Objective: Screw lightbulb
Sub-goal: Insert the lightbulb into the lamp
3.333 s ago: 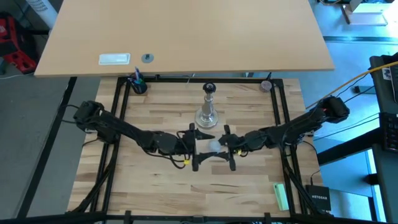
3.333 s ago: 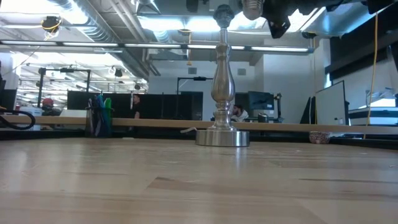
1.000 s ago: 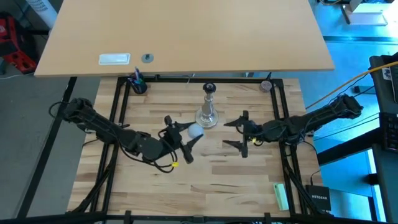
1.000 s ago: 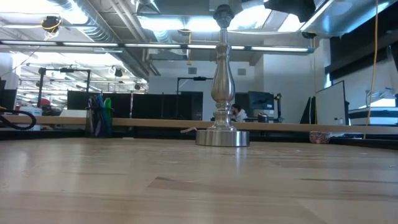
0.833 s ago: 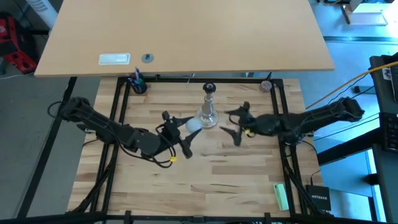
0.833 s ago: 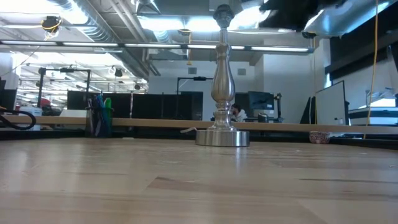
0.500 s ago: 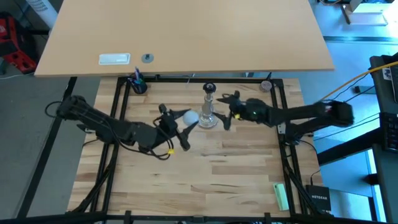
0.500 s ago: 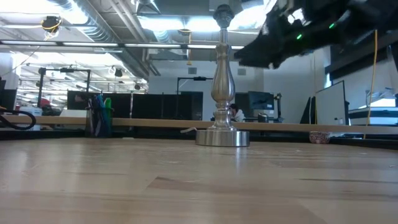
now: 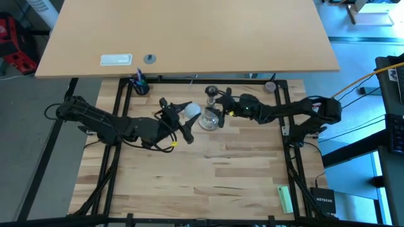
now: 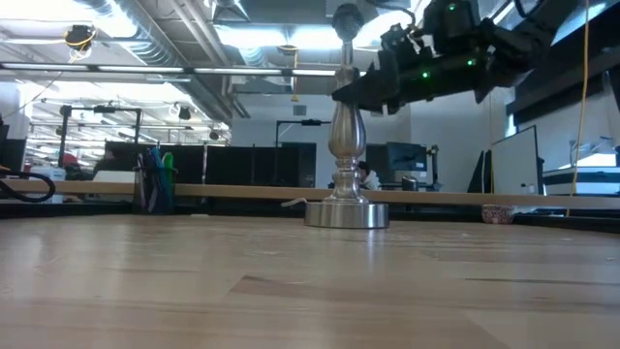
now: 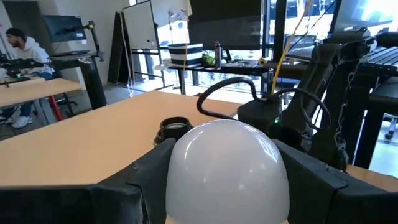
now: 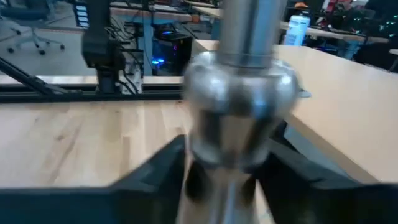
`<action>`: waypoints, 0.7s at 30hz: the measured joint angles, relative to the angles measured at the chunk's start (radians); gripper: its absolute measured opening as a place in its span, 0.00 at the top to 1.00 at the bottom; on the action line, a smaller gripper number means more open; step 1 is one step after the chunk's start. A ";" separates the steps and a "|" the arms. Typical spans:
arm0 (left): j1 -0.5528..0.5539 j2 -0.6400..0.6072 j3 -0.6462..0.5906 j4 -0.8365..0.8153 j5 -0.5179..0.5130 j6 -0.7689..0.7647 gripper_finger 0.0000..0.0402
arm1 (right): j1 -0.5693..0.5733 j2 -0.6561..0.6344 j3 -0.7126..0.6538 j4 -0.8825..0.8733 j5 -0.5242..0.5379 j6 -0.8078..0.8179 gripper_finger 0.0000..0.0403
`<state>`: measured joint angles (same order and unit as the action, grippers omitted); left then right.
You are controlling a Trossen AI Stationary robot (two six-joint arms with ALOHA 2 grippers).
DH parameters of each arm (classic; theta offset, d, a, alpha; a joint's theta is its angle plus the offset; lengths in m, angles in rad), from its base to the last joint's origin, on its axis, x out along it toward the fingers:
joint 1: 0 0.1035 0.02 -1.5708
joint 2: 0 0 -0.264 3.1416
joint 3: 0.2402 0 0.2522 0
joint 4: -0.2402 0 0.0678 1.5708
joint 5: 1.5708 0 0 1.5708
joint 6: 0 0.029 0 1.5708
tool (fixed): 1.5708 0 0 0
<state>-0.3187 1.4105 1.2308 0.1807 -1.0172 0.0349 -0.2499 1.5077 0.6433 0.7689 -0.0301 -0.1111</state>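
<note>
The silver stand (image 9: 210, 117) rests on its round base (image 10: 347, 214) at the table's far middle, its dark socket (image 9: 211, 93) on top. My left gripper (image 9: 183, 116) is shut on the white lightbulb (image 9: 192, 111), held in the air just left of the stand. The bulb's globe fills the left wrist view (image 11: 227, 168), with the socket (image 11: 173, 126) beyond it. My right gripper (image 9: 222, 105) reaches in from the right and is shut on the stand's stem (image 10: 346, 97). The bulb's screw base is hidden. My left gripper pinches the bulb's globe (image 11: 180, 177) between its two fingers, one on each side. The bulb is lifted clear of the table. My right gripper pinches the stand's stem (image 12: 227, 155) just above its bulge. It comes nearly level from the table's right, its fingers across the stem. The stand stays upright on its base.
A dark cup with pens (image 9: 139, 85) stands at the far left corner and a small round thing (image 9: 270, 86) at the far right. A green object (image 9: 285, 199) lies at the near right. Bare wood (image 9: 202, 170) lies near of the arms.
My right gripper has gone toward the table's far edge and left, come down to the stand and shut around its stem. My left gripper has carried the bulb toward the far edge, close beside the stand.
</note>
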 joint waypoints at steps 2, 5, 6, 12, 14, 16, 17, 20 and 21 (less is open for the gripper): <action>-0.008 0.000 0.000 0.031 0.001 0.004 0.45 | 0.027 -0.016 0.001 -0.016 -0.012 -0.011 0.67; -0.033 0.000 0.000 0.102 0.023 0.036 0.45 | 0.089 -0.045 0.002 -0.066 -0.041 -0.030 0.66; -0.044 0.000 0.000 0.127 0.024 0.053 0.45 | 0.117 -0.056 0.002 -0.084 -0.044 -0.028 0.66; -0.119 0.033 0.119 0.147 0.027 0.141 0.45 | 0.246 -0.084 0.000 -0.144 -0.093 0.082 0.66; -0.132 0.077 0.194 0.114 0.026 0.174 0.45 | 0.276 -0.078 0.001 -0.148 -0.062 0.082 0.66; -0.134 0.131 0.279 0.029 0.028 0.181 0.45 | 0.298 -0.070 0.003 -0.139 -0.034 0.080 0.66; -0.130 0.158 0.323 -0.019 0.029 0.167 0.45 | 0.304 -0.069 0.003 -0.134 -0.024 0.077 0.66; -0.105 0.222 0.446 -0.169 0.029 0.116 0.45 | 0.310 -0.067 0.002 -0.113 -0.014 0.073 0.66; -0.094 0.241 0.482 -0.210 0.028 0.100 0.45 | 0.310 -0.066 0.001 -0.110 -0.016 0.075 0.66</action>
<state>-0.4127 1.6515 1.7129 -0.0290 -0.9888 0.1346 0.0601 1.4417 0.6445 0.6585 -0.0458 -0.0364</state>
